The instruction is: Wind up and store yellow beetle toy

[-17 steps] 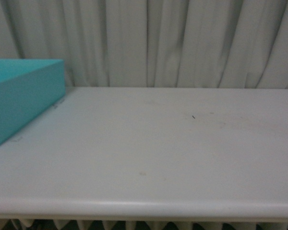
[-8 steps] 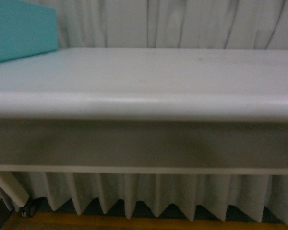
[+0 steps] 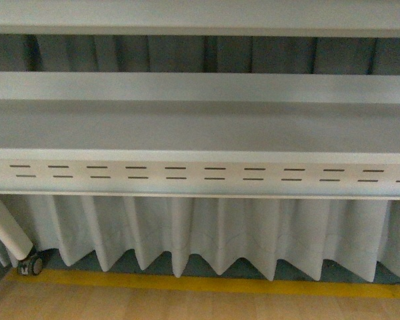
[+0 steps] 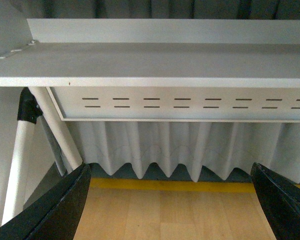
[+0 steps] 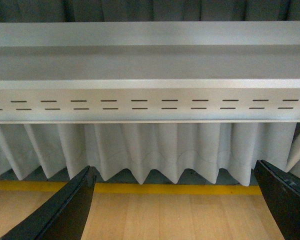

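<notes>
Wrist views: both hands (image 4: 170, 205) (image 5: 175, 202) agape, empty.

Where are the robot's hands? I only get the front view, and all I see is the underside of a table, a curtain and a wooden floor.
Observer: The left wrist view shows the left gripper wide open, with nothing between its dark fingers.
Operator: And the other one?
Observer: The right gripper is open and empty too, seen against the curtain and the wooden floor.
Operator: Any yellow toy car?
Observer: Not in any view. The left wrist view does add a black joint on the white table leg.
</notes>
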